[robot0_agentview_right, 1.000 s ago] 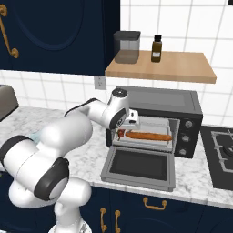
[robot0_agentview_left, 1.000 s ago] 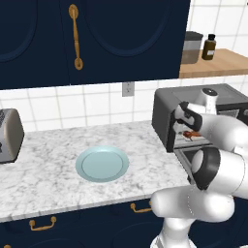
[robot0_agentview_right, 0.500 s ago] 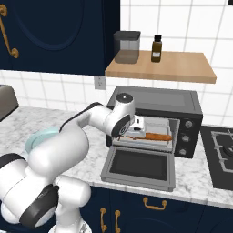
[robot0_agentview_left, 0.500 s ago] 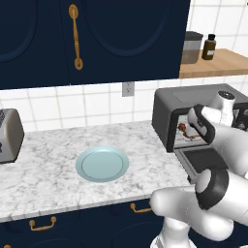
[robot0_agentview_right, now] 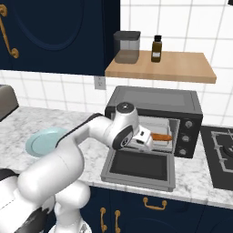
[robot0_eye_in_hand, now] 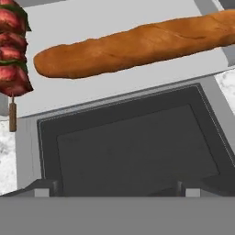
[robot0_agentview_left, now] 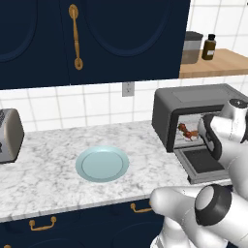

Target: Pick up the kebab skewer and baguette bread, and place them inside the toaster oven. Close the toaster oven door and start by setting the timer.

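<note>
The toaster oven stands on the counter with its door dropped open and lying flat. On the pale tray inside lie the baguette bread, long and orange-brown, and at its left the kebab skewer with dark red chunks. From the left base view the skewer shows in the oven mouth. My gripper hovers over the open door's glass, just in front of the tray. It is open and holds nothing. In the right base view the hand sits at the oven's mouth, left of the baguette.
A light blue plate lies on the marble counter left of the oven, and a silver toaster stands at the far left. A wooden shelf with a jar and a bottle hangs above the oven. A stove top lies right of it.
The hand has drawn back out of the oven cavity to above the open door. The baguette and skewer stay lying inside. The gripper has stayed open.
</note>
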Controlling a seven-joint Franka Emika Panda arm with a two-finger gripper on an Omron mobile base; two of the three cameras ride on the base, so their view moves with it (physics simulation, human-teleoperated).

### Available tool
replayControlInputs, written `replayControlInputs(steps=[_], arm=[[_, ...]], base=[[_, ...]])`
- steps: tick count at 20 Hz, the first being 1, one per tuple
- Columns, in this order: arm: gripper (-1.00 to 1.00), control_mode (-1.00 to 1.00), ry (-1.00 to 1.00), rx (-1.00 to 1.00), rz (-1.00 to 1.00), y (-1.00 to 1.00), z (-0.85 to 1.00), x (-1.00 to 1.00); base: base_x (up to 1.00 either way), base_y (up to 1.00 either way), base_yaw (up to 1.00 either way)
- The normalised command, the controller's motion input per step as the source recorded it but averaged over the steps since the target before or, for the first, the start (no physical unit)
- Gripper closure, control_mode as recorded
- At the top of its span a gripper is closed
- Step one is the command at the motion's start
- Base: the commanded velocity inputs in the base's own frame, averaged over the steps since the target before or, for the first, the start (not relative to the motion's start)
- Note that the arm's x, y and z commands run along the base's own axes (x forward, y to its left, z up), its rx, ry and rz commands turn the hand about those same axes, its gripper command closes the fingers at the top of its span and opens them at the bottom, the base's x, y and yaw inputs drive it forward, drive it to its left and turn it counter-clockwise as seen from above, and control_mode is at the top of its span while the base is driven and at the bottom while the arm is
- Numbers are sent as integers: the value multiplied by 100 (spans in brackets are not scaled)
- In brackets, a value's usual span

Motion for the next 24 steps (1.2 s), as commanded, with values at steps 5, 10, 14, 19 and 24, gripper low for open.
replayControlInputs(steps=[5, 10, 14, 19, 24], arm=[[-100, -100, 0, 0, -27, -22, -18, 9], [-100, -100, 0, 0, -11, -13, -29, 23], [-100, -100, 0, 0, -1, -10, -22, 16], [-100, -100, 0, 0, 0, -8, -15, 32], [-100, -100, 0, 0, 0, -10, -9, 33]], base=[[0, 0, 0], [0, 0, 0], [0, 0, 0], [0, 0, 0], [0, 0, 0]])
